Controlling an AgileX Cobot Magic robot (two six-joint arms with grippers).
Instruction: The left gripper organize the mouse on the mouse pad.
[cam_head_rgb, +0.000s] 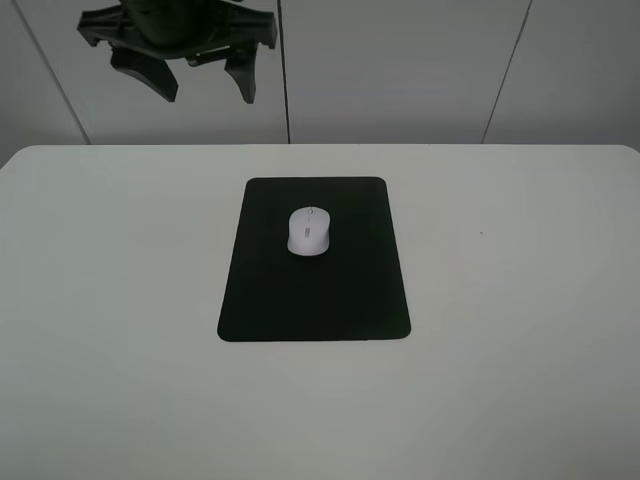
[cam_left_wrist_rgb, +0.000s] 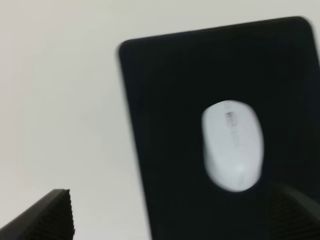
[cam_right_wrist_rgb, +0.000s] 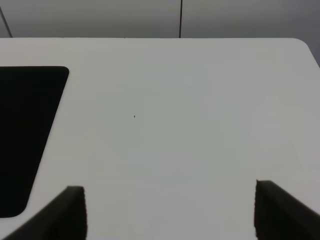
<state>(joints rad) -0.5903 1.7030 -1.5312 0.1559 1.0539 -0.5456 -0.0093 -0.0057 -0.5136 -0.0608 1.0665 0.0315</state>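
The white mouse (cam_head_rgb: 309, 231) rests on the black mouse pad (cam_head_rgb: 315, 300), in the pad's far half near its middle. High above the table's far left hangs my left gripper (cam_head_rgb: 205, 75), open, with nothing between its fingers. Its wrist view looks down on the mouse (cam_left_wrist_rgb: 232, 145) and the mouse pad (cam_left_wrist_rgb: 170, 100), blurred, with the left gripper (cam_left_wrist_rgb: 172, 222) fingertips wide apart at the picture's lower corners. The right gripper (cam_right_wrist_rgb: 170, 212) is open over bare white table, to the right of the mouse pad (cam_right_wrist_rgb: 25, 135).
The white table (cam_head_rgb: 520, 330) spreads around the pad on all sides. A grey panelled wall (cam_head_rgb: 400, 70) rises behind the table's far edge. A tiny dark speck (cam_head_rgb: 481, 235) lies right of the pad.
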